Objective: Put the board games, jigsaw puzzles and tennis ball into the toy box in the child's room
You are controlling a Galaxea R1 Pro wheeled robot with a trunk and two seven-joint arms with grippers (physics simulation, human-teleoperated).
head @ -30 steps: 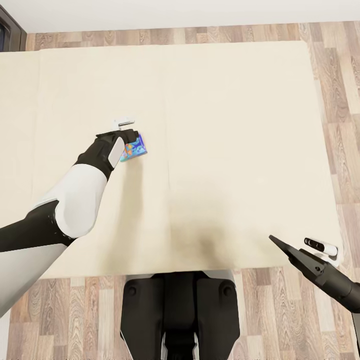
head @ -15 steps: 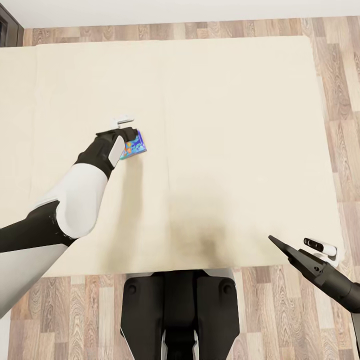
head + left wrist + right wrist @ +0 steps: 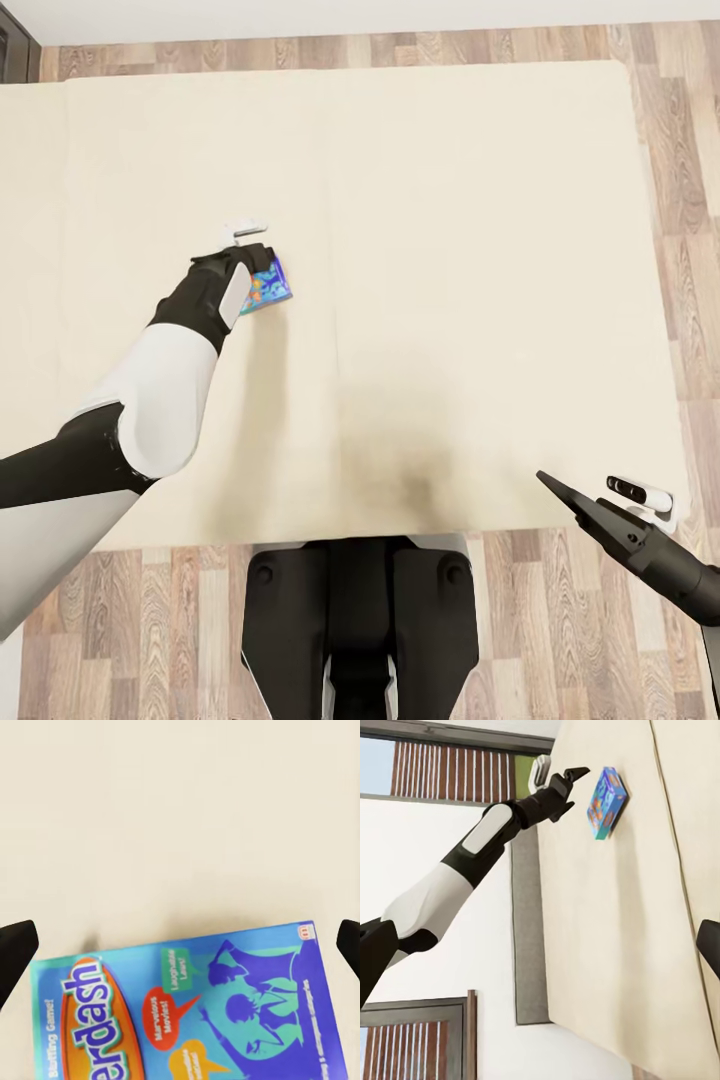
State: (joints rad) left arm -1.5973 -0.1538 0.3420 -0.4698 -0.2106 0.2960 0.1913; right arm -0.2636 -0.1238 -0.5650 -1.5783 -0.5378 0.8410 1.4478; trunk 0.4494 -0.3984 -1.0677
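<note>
— Left gripper [image 3: 577, 774]?
— Jaws spread, hanging over the blue game [image 3: 268, 288], not touching.
— Where's the game?
— Flat on the bed [image 3: 480, 250], toward nine o'clock from its middle.
— Right gripper [image 3: 560, 490]?
— Five o'clock, off the bed's edge; can't tell its state.
</note>
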